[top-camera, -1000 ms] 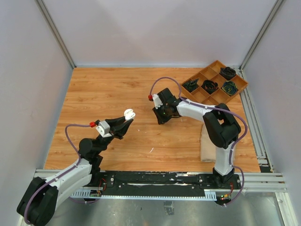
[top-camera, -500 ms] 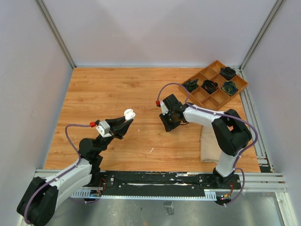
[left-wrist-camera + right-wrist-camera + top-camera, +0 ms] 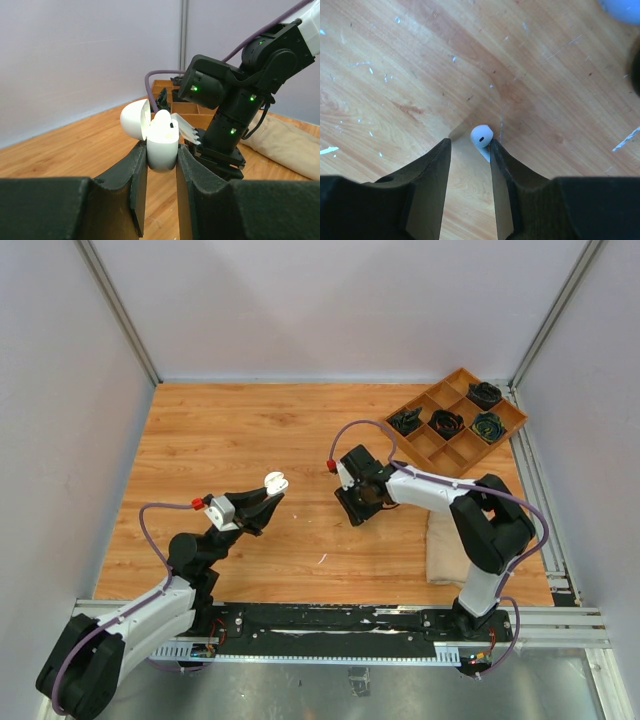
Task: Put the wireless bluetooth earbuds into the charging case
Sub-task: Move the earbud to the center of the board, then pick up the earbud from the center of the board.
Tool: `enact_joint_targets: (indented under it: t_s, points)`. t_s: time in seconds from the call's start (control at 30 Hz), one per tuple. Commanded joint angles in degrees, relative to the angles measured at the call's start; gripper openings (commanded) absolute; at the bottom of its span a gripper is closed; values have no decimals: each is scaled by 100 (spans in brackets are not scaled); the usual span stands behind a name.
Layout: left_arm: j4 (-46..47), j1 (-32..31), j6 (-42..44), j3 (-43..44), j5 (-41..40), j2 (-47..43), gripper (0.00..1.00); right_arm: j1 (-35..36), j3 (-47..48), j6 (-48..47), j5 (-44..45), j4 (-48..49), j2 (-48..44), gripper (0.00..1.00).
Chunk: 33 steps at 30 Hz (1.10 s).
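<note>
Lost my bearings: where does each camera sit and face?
Top external: above, behind the robot, looking down at the table; both arms show.
Left wrist: faces forward past its fingers clamping the open charging case.
Right wrist: faces down past its fingers at a white earbud.
Top and left-wrist views share the charging case.

Bright, even light throughout; the charging case [image 3: 162,142] glares white between the left hand's [image 3: 161,150] blurred dark fingers [image 3: 125,190].

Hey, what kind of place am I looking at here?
Probably a robot lab test cell: two robot arms bolted to a metal rail, a wooden table boxed in by plain white panels, and a divided tray of small parts.
</note>
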Motion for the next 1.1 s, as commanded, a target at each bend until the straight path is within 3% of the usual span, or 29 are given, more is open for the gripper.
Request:
enact_joint_targets:
  t_s: [0.0,0.37,0.53,1.07]
  points:
    - [235,15,9,-524,21,17,0,204,-145,52,87,-547,-106,38]
    - [250,15,-2,-524,42,9,0,326,13,116,429,-777,-322,39]
    - [250,15,-15,-517,35,12,0,330,248,150,640,-841,-382,43]
    - [234,15,-11,-524,59,-12,0,315,888,253,806,-1143,457,41]
